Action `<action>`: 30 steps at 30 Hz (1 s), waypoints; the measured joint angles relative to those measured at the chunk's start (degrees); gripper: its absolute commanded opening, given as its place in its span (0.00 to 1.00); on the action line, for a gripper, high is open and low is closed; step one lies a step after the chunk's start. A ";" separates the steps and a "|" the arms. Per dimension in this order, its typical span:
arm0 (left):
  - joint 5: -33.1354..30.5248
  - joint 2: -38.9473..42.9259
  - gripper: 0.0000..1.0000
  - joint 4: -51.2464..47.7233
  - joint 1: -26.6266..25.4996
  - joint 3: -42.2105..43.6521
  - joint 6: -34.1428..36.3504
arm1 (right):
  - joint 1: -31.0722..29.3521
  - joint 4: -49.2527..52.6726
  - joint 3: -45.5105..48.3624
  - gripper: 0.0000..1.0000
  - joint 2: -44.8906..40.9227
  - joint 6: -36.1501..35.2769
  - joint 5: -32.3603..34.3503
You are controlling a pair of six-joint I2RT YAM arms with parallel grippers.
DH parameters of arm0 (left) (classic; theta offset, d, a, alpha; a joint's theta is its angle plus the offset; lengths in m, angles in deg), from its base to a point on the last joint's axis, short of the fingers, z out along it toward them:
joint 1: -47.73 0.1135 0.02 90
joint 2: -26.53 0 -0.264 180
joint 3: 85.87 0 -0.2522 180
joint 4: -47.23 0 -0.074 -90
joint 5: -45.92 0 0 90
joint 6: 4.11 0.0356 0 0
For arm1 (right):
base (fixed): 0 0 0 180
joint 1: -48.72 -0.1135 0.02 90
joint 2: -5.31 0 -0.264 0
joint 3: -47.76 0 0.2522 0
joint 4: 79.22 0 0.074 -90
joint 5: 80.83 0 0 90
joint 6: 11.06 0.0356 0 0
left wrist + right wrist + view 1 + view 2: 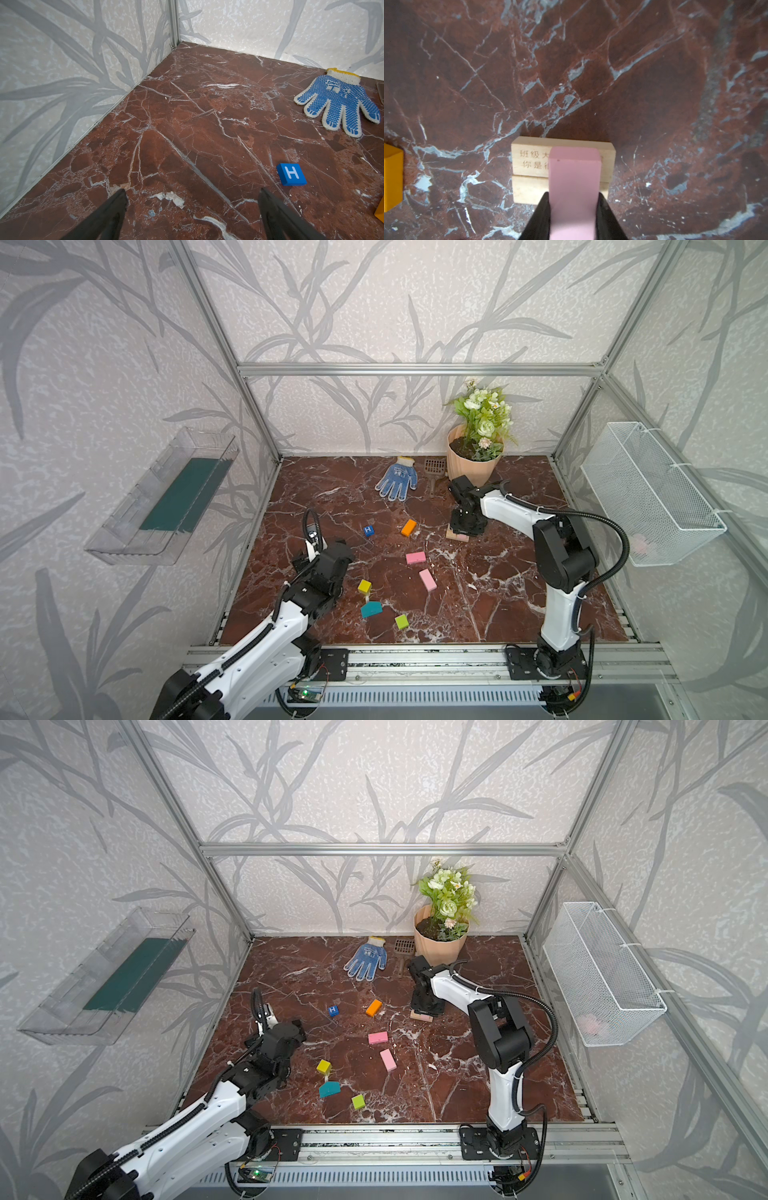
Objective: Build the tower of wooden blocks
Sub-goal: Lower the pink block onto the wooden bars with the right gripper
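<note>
- The right gripper (pixel 574 197) is closed down narrow on a pink oblong block (pixel 574 178). Its black jaws press the block's long sides, and the free end juts out past the fingertips.
- I judge that this side hold leaves the block's underside bare, so it can be laid flat without the jaws fouling what lies below.
- Directly beneath the held block lie two tan blocks (pixel 529 160), side by side with their long edges touching. One carries printed characters.
- Together they form the wide base of the wood block tower (pixel 456 536). The pink block crosses both at right angles, probably so that it bridges the pair as the next layer.
- Whether the pink block already rests on the tan pair or hangs just above it cannot be told.
- In both top views the base sits right of centre on the marble table (pixel 519 605), near the peach flowerpot (pixel 473 470). The right gripper points straight down over it.
- The left gripper (pixel 193 193) has its jaws spread wide and holds nothing. It hovers low over bare table on the left.
- The blue "H" cube (pixel 292 174) lies near it, ahead and to one side, outside the jaws.
- The other loose blocks are well apart from both grippers, except the orange oblong (pixel 408 527), which lies near the base. They are two pink oblongs (pixel 415 558), a yellow cube (pixel 364 586), a teal piece (pixel 371 609) and a lime cube (pixel 401 621).
</note>
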 measured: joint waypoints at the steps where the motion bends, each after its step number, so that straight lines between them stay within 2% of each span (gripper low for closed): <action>1: -0.02 0.00 0.98 0.00 0.00 0.00 0.00 | 0.02 0.00 0.00 0.22 0.00 0.02 0.02; 22: 0.00 0.00 0.98 0.00 0.00 0.00 -0.02 | 0.63 -0.04 0.00 0.22 0.09 0.22 0.00; 30: 0.00 0.00 0.98 0.00 0.00 0.00 -0.02 | 0.63 -0.09 0.00 0.26 0.11 0.26 -0.17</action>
